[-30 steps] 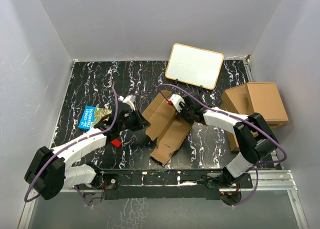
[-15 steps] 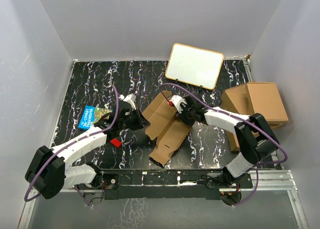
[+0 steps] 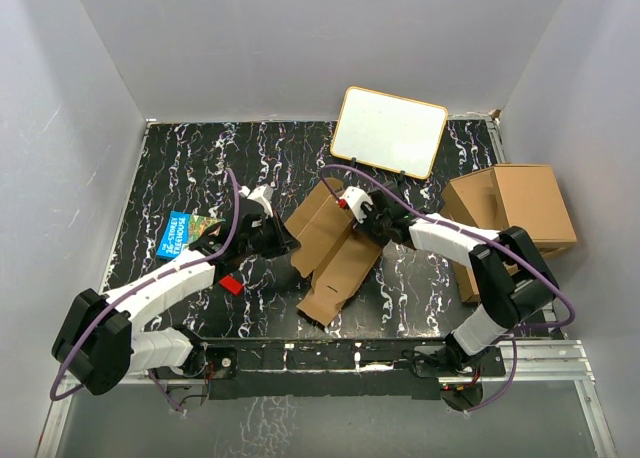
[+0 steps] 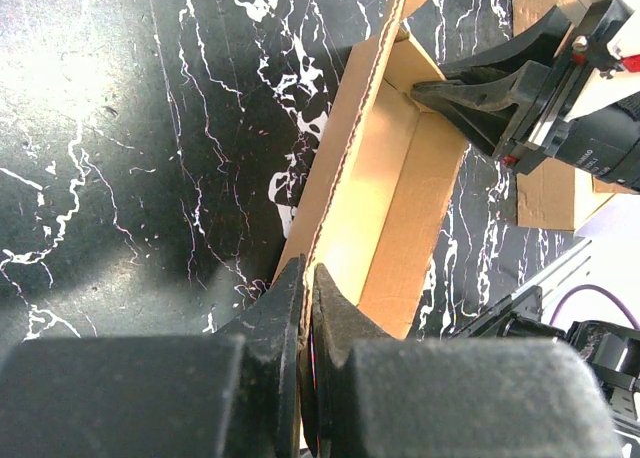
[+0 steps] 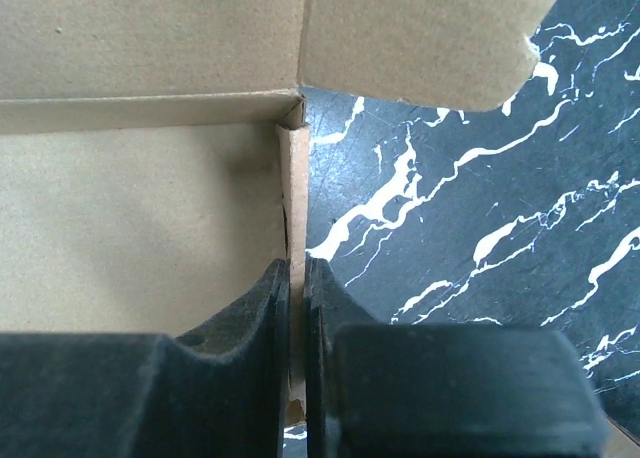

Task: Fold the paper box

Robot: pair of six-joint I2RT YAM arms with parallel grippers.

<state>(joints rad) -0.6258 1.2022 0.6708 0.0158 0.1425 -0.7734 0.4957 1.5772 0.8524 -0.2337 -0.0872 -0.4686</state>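
The paper box (image 3: 335, 248) is a brown corrugated die-cut piece, half raised, in the middle of the black marbled table. My left gripper (image 3: 292, 250) is shut on its left wall, whose edge (image 4: 345, 178) runs up from between the fingers. My right gripper (image 3: 372, 226) is shut on the upright right wall (image 5: 297, 218) next to a rounded flap (image 5: 420, 38). In the left wrist view the right gripper's black fingers (image 4: 480, 93) pinch the far wall. The box's near flap (image 3: 325, 303) lies flat toward me.
A white board (image 3: 388, 130) leans at the back. A pile of larger cardboard boxes (image 3: 510, 213) stands at the right edge. A blue picture book (image 3: 183, 233) lies at the left, and a small red piece (image 3: 231, 284) sits under the left arm.
The right gripper stayed shut on the right wall. The box barely moved.
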